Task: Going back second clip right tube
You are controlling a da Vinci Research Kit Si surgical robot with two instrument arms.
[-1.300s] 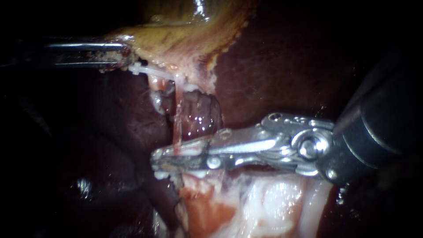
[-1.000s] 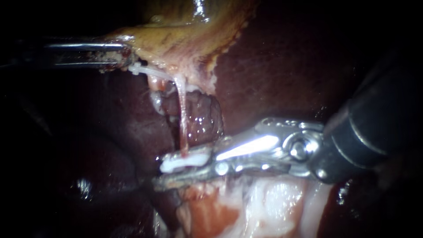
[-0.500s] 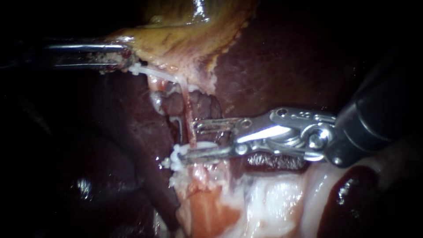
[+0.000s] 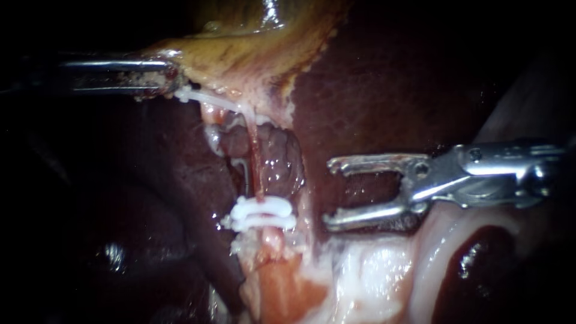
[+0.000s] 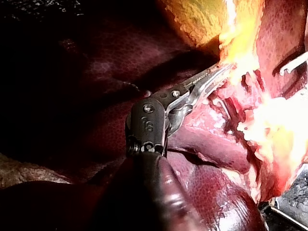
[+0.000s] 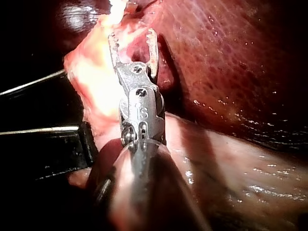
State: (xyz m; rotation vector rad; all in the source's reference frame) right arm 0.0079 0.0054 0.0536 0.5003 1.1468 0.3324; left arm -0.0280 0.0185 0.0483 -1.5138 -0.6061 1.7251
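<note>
- White plastic clip (image 4: 263, 214) sits on thin pink tube (image 4: 257, 162) under yellow gallbladder (image 4: 240, 54).
- Right instrument (image 4: 329, 193): hand apart, empty, beside clip.
- Left instrument (image 4: 174, 81): hand clamped on gallbladder.
- Tube likely soft, slippery; grip above clip.

Dark maroon liver (image 4: 384, 90), finely mottled, with wet glints. Ochre-yellow gallbladder (image 4: 252, 48) with brown streaks, pink-white along its lower edge. Pinkish-red tube (image 4: 257, 168). Plain white clip (image 4: 264, 214). Under it pale tissue (image 4: 360, 276), white and light pink with one orange-red patch. Bright silver right instrument (image 4: 328, 193); silver left instrument (image 4: 175, 78), speckled reddish brown.
</note>
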